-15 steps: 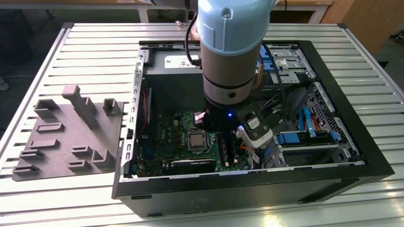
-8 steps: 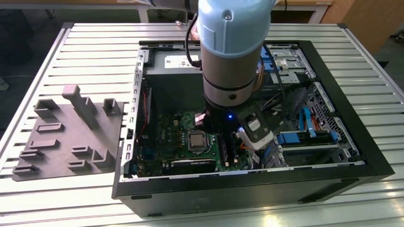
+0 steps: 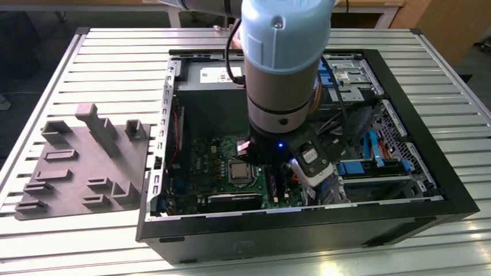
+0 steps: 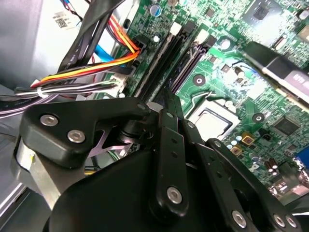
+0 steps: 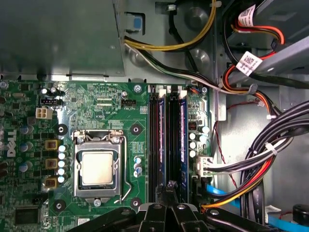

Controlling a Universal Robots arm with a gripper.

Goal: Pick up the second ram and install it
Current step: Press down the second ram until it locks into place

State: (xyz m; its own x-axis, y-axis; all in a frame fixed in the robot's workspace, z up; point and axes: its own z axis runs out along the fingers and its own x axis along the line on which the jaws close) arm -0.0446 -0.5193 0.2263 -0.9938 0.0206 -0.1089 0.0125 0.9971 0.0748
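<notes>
My gripper (image 5: 170, 187) is down inside the open computer case (image 3: 429, 198), over the black memory slots (image 5: 158, 140) on the green motherboard (image 5: 96, 104). Its black fingers (image 4: 170, 108) are drawn together to a point with no gap showing, right above one end of the slots. A thin dark stick with a bluish face, the second ram (image 5: 182, 140), stands in the slot beside the fingertips. Whether the fingertips touch it is hidden. In the exterior view the black gripper covers only the top end of the slots.
The processor socket (image 5: 98, 166) lies beside the slots. Bundled cables (image 5: 270, 145) and the drive bays crowd the slots' other side. The power supply box (image 5: 58, 34) sits at the board's edge. A grey tray with blocks (image 3: 77, 167) rests on the slatted table at the exterior view's left.
</notes>
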